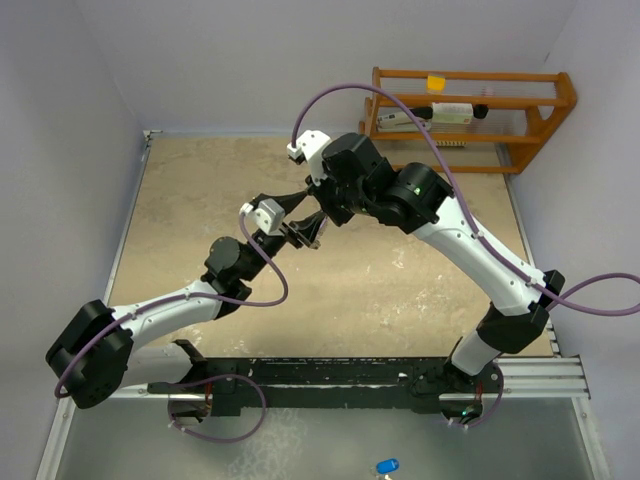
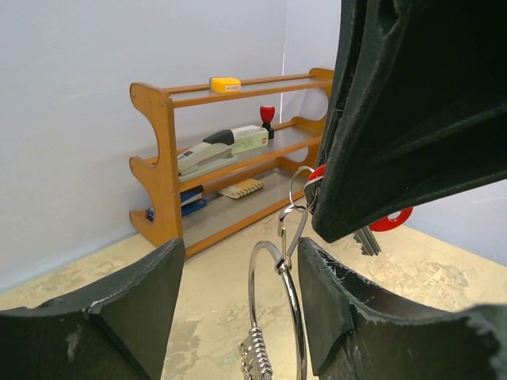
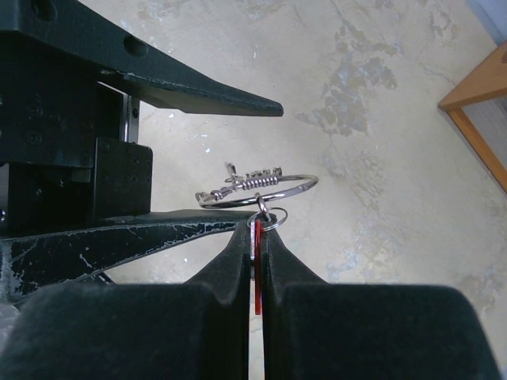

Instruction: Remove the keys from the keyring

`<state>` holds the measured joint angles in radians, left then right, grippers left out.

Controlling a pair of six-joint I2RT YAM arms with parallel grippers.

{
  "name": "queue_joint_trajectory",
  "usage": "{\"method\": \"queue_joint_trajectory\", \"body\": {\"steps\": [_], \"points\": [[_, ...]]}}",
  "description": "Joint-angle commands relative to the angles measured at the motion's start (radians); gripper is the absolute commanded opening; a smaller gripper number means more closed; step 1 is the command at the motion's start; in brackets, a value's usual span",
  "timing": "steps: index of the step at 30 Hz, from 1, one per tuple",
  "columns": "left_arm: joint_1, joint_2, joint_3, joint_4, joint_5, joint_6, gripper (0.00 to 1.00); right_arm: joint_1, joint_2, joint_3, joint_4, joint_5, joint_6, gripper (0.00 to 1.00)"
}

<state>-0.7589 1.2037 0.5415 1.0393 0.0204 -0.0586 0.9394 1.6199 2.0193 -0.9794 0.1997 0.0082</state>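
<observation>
The silver keyring (image 2: 277, 317) hangs in the air between my two grippers, above the table's middle. It also shows in the right wrist view (image 3: 261, 188), seen nearly edge-on. A small clip (image 2: 293, 226) joins it to the red-tagged key (image 3: 256, 245). My right gripper (image 3: 255, 229) is shut on that red tag (image 2: 394, 220), with metal key blades (image 2: 366, 239) hanging beside it. My left gripper (image 2: 238, 249) is open, its fingers (image 2: 348, 317) either side of the ring, the ring close against the right one. The black-tagged key is hidden. In the top view the left gripper (image 1: 296, 232) meets the right gripper (image 1: 320, 214).
A wooden shelf rack (image 1: 470, 105) stands at the back right against the wall, holding a stapler (image 2: 222, 146), a yellow block and a red stamp. A small blue object (image 1: 387, 466) lies near the front edge, on the side of the arm bases away from the shelf.
</observation>
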Motion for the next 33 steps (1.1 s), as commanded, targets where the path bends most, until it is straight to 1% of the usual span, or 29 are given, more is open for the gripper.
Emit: {"method": "queue_joint_trajectory", "body": {"steps": [1,4,9,13,19,25,28,33], "points": [[-0.009,0.004,-0.006,0.069,-0.018,0.009,0.56,0.010,-0.029,0.001,0.047,0.004,0.003,0.00],[-0.012,0.006,-0.003,0.072,-0.013,0.009,0.55,0.012,-0.027,0.001,0.048,0.004,0.000,0.00],[-0.016,0.012,-0.004,0.085,-0.011,0.005,0.51,0.012,-0.025,-0.003,0.052,0.000,0.001,0.00],[-0.018,0.012,-0.007,0.094,-0.014,0.001,0.42,0.013,-0.022,-0.004,0.053,-0.004,0.000,0.00],[-0.020,0.016,-0.006,0.096,-0.013,0.000,0.35,0.015,-0.024,-0.006,0.056,-0.006,0.001,0.00],[-0.022,0.018,-0.005,0.076,-0.001,0.003,0.23,0.016,-0.025,-0.010,0.060,-0.001,0.001,0.00],[-0.023,0.015,-0.007,0.060,0.003,0.004,0.22,0.016,-0.028,-0.009,0.064,0.010,-0.001,0.00],[-0.026,0.009,-0.018,0.047,0.003,0.008,0.29,0.016,-0.035,-0.009,0.075,0.017,-0.002,0.00]]}}
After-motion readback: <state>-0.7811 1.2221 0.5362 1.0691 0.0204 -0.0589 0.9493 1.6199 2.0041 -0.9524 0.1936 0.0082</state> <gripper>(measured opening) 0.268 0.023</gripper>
